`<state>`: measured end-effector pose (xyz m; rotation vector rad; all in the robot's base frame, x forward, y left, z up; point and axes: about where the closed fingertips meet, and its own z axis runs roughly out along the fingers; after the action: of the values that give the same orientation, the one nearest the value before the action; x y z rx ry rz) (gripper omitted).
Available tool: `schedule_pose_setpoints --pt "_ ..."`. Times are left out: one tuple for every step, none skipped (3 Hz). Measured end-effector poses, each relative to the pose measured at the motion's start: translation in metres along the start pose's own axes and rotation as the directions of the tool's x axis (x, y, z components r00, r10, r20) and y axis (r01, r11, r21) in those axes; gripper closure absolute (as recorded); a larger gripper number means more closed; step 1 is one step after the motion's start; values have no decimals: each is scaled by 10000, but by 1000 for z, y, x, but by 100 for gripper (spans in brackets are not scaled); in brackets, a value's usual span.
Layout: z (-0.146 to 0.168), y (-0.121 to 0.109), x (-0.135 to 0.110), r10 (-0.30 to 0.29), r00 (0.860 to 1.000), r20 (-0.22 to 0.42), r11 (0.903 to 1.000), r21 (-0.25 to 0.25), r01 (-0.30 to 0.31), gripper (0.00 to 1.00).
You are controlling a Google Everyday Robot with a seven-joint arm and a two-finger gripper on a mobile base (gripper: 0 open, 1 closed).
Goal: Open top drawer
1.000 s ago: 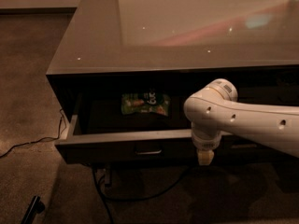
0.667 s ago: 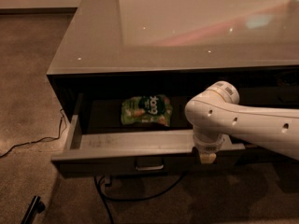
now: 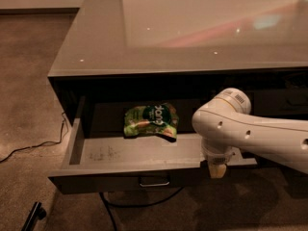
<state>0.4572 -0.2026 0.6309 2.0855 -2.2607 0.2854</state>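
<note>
The top drawer (image 3: 96, 153) stands pulled well out from under the counter, its scuffed grey inner floor showing. Its dark front carries a small rectangular centre pull (image 3: 154, 181). A green snack bag (image 3: 150, 121) lies inside towards the back. My gripper (image 3: 217, 170) hangs from the white arm (image 3: 255, 134) at the drawer's front edge, right of the pull, pointing down.
A glossy grey counter top (image 3: 192, 28) overhangs the drawers. A black cable (image 3: 29, 146) runs over the carpet at the left, and another (image 3: 139, 203) loops under the drawer. A dark object (image 3: 33, 214) lies on the floor at bottom left.
The drawer has slid further out towards me, showing more of its floor and the whole snack bag. My gripper has moved forward with the drawer front.
</note>
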Motion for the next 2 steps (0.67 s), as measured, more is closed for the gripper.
schedule_pose_setpoints --pt "-2 14 5 107 9997 -211 9999 -34 -108 100" --pt "-3 25 7 266 9991 -345 9996 -80 -269 100"
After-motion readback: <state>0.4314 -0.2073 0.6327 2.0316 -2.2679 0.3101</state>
